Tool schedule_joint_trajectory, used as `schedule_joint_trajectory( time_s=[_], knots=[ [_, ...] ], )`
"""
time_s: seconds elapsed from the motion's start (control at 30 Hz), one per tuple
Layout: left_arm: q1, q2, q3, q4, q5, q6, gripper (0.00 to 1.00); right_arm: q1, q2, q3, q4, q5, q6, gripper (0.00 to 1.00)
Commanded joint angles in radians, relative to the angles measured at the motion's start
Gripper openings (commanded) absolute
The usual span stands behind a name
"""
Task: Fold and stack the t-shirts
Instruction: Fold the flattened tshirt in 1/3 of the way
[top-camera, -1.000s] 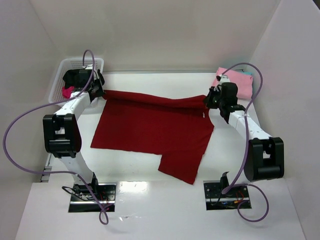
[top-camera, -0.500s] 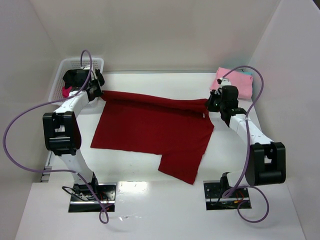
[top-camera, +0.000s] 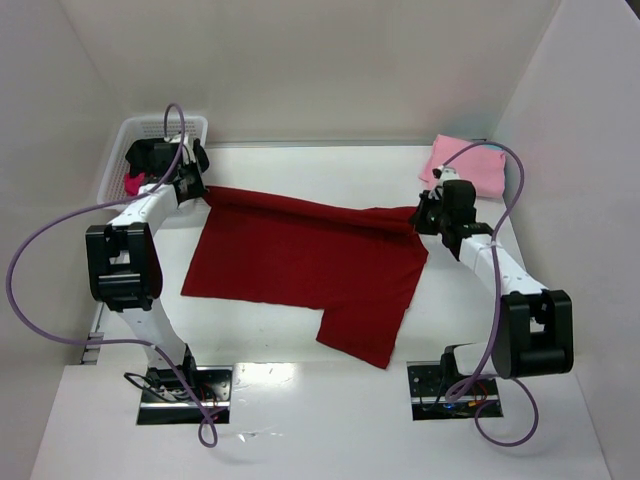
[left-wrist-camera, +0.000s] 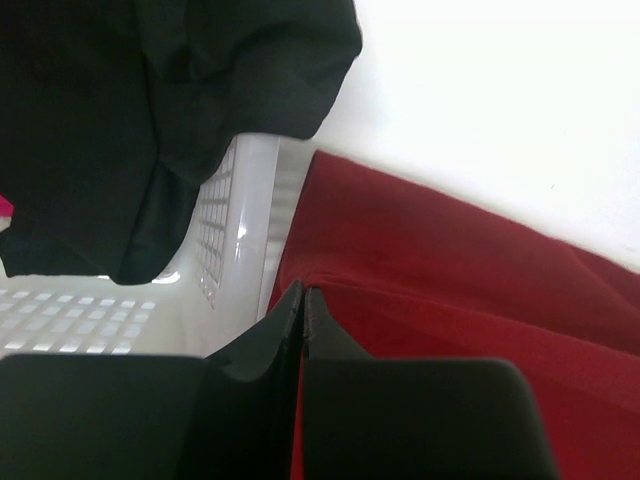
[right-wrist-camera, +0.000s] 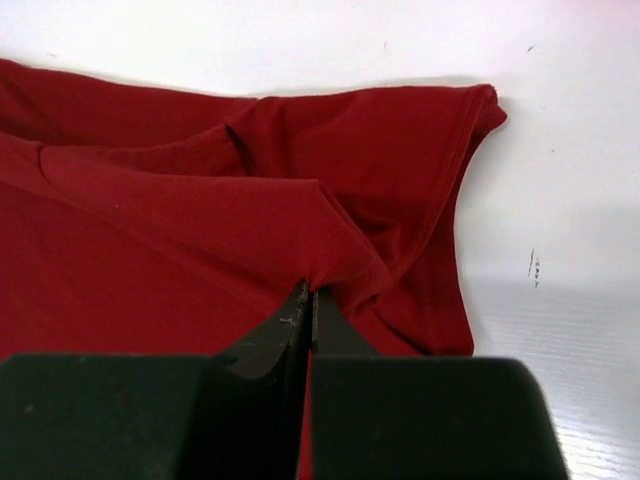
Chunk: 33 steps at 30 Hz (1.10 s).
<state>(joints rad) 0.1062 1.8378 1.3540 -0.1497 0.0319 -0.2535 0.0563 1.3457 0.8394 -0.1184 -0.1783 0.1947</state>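
Movement over the last second is small. The right gripper (top-camera: 428, 213) has drifted a little toward the bottom of the top view, and its elbow has dropped toward the bottom edge. The far hem of the dark red t-shirt (top-camera: 300, 260) has gone with it and now slopes more steeply from upper left to right. The left gripper (top-camera: 198, 188) has barely moved and sits beside the white basket (top-camera: 118, 140) at upper left.

Both tools are pinched tight on the red cloth. The right wrist view shows the 2 fingertips meeting on a raised ridge of fabric near a sleeve. In the left wrist view the fingers hide most of the pinch, though a red fold seems caught between them.

The shirt lies across the middle of the table (top-camera: 300, 410), with its far edge lifted into a narrow doubled band between the 2 grippers and 1 sleeve pointing toward the bottom of the frame. My reading is that the far side is being folded over and laid down, so a fold is well under way.

A folded pink t-shirt (top-camera: 478, 168) waits at upper right, more exposed than before. A black shirt (left-wrist-camera: 150, 110) hangs over the basket rim. No brand, label or lettering is legible in any view.
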Motion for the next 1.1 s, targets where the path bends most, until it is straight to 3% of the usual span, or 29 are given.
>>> schedule_joint_trajectory(
  time_s=[0.0, 0.37, 0.43, 0.5, 0.53, 0.63, 0.77, 0.8, 0.87, 0.93, 1.0, 1.07],
  knots=[
    [0.013, -0.018, -0.03, 0.018, -0.009, 0.04, 0.0, -0.001, 0.017, 0.01, -0.023, -0.004, -0.031, 0.0],
    [0.013, -0.028, -0.073, -0.053, 0.025, 0.069, 0.0, -0.001, 0.086, 0.032, -0.066, -0.043, -0.06, 0.0],
    [0.013, -0.084, -0.143, -0.042, -0.001, 0.056, 0.0, -0.001, 0.086, 0.032, -0.066, -0.03, -0.06, 0.0],
    [0.013, -0.109, -0.165, -0.042, -0.015, 0.056, 0.05, -0.001, 0.086, 0.032, -0.075, -0.03, -0.06, 0.0],
    [0.013, -0.133, -0.177, -0.033, -0.015, 0.056, 0.08, -0.001, 0.086, 0.032, -0.075, -0.03, -0.06, 0.01],
    [0.013, -0.185, -0.211, -0.021, -0.015, 0.046, 0.48, -0.001, 0.096, 0.041, -0.075, -0.021, -0.06, 0.02],
    [0.013, -0.206, -0.216, -0.011, -0.001, 0.037, 0.63, -0.001, 0.105, 0.05, -0.075, -0.021, -0.06, 0.06],
    [0.013, -0.206, -0.205, -0.011, 0.009, 0.025, 0.69, -0.001, 0.105, 0.05, -0.084, -0.033, -0.06, 0.18],
    [0.013, -0.206, -0.184, -0.001, 0.046, 0.014, 0.75, -0.001, 0.096, 0.061, -0.084, -0.047, -0.051, 0.32],
    [0.013, -0.183, -0.145, 0.009, 0.08, 0.005, 0.8, -0.001, 0.084, 0.081, -0.084, -0.059, -0.041, 0.57],
    [0.013, -0.163, -0.121, 0.021, 0.112, 0.005, 0.81, -0.001, 0.063, 0.093, -0.084, -0.07, -0.031, 0.69],
    [0.013, -0.12, -0.081, 0.044, 0.161, -0.004, 0.84, -0.001, 0.037, 0.116, -0.093, -0.092, -0.031, 0.89]
  ],
)
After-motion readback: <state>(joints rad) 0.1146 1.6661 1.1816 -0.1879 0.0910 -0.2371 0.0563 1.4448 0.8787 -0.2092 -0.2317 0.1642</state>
